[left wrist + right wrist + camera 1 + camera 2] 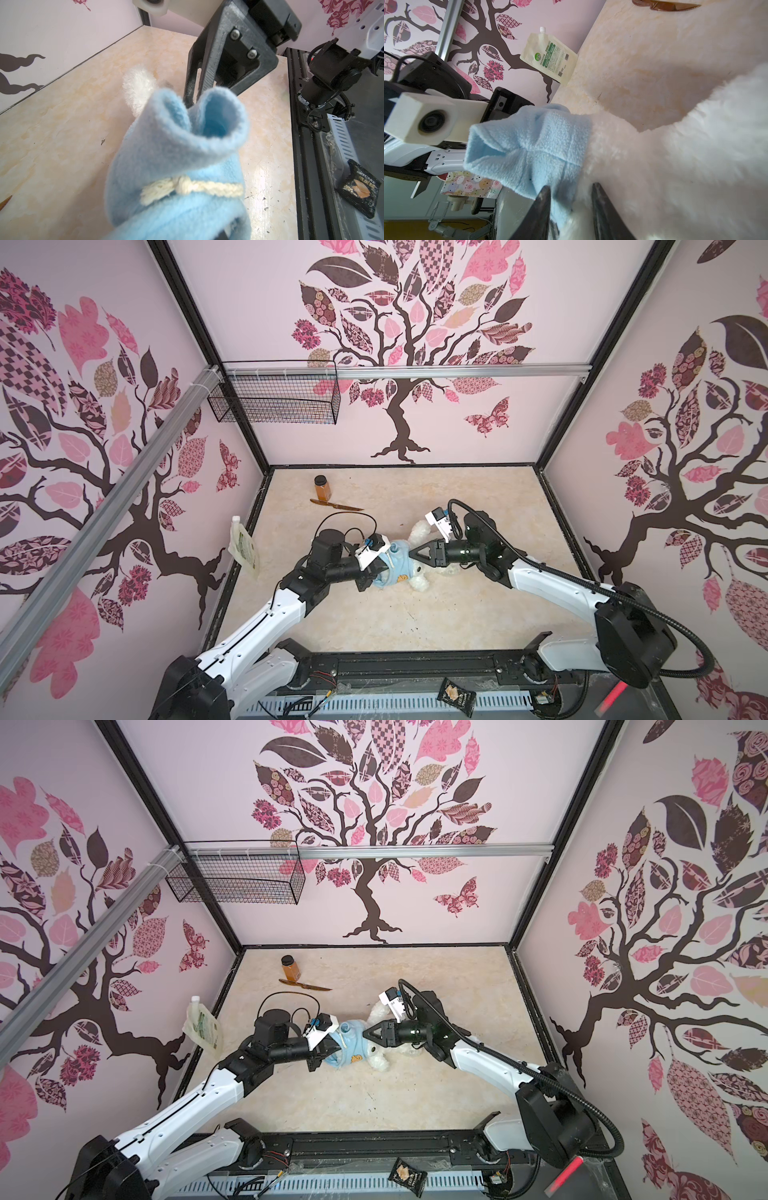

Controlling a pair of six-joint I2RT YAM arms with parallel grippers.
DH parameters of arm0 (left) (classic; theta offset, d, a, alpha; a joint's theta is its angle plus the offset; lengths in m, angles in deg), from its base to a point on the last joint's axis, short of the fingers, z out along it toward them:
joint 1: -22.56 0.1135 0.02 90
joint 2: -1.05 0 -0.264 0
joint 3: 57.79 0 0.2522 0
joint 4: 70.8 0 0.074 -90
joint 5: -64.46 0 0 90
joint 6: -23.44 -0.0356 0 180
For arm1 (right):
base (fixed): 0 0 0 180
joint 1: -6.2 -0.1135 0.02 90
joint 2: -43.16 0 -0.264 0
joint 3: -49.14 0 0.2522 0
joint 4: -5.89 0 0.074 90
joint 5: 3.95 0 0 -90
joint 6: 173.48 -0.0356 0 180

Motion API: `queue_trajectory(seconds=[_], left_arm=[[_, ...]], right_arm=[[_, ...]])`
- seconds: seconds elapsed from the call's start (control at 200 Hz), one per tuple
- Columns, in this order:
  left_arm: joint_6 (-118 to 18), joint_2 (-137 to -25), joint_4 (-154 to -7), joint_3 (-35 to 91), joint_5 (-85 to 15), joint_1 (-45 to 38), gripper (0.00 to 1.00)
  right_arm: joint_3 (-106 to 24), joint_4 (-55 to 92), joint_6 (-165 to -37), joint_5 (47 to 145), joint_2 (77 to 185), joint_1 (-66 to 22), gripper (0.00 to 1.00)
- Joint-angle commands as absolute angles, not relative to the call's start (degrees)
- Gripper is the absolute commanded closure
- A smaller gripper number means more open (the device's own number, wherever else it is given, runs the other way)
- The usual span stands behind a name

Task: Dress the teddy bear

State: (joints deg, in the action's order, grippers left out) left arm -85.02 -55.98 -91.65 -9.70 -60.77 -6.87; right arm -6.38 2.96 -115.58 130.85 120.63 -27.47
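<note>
Left end effector (376,572) clamps shirt, right end effector (572,197) is closing at its hem; jar (322,486) holds amber contents.

Tree-decal walls (257,302), marbled beige floor (457,614)

I'm driving arms in a lab test booth: tree-decal walls (257,302), black frame (187,302), aluminium rail (457,372) and wire basket (274,402) above the tabletop (457,497).

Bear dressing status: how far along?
Done: the shirt looks pulled over the bear's head end only, its torso still bare. In hand: left gripper shut on the shirt; right gripper straddles hem and fur, jaws apart, grip unclear. Left: a sleeve looks empty, so an arm likely needs threading.
</note>
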Motion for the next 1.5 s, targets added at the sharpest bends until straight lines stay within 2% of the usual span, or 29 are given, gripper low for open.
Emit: queue_trajectory(seconds=[0.0,0.17,0.375,0.615,0.77,0.925,1.07,1.195,1.325,1.496], left_arm=[[-86.03,-55.28,-90.93,-7.14,-62.21,-7.33,1.00],[-87.10,-55.51,-92.38,-6.98,-62.05,-7.43,1.00],[-92.05,-54.02,-98.38,-6.42,-63.07,-7.83,1.00],[-95.21,-51.24,-100.24,-7.80,-67.65,-7.95,1.00],[-94.64,-50.01,-100.60,-7.64,-66.67,-8.03,1.00],[-82.09,-47.45,-89.39,-10.20,-58.92,-7.51,1.00],[-69.01,-47.25,-79.69,-12.20,-56.72,-7.45,1.00],[-58.10,-49.28,-79.89,-11.56,-51.51,-7.47,1.00],[-42.23,-50.43,-80.24,-11.46,-45.48,-6.44,1.00],[-19.47,-53.13,-83.25,-9.28,-49.58,-1.28,1.00]], right_arm=[[-9.66,1.47,-115.47,131.61,122.86,-28.78,0.66],[-10.50,1.39,-115.70,129.19,124.20,-29.74,0.81],[-8.86,6.53,-114.69,117.65,121.54,-25.19,1.00],[-4.61,5.92,-116.48,114.40,121.45,-20.22,1.00],[-0.81,3.11,-118.04,114.95,122.00,-15.72,1.00],[1.77,4.18,-115.14,112.55,121.98,-14.06,1.00],[0.58,3.92,-115.02,115.62,124.82,-14.76,1.00],[-0.87,2.06,-114.05,118.13,123.05,-16.01,0.88],[0.74,-0.80,-111.09,117.39,115.21,-16.29,0.75],[4.16,-4.25,-105.26,115.50,107.76,-22.28,0.66]])
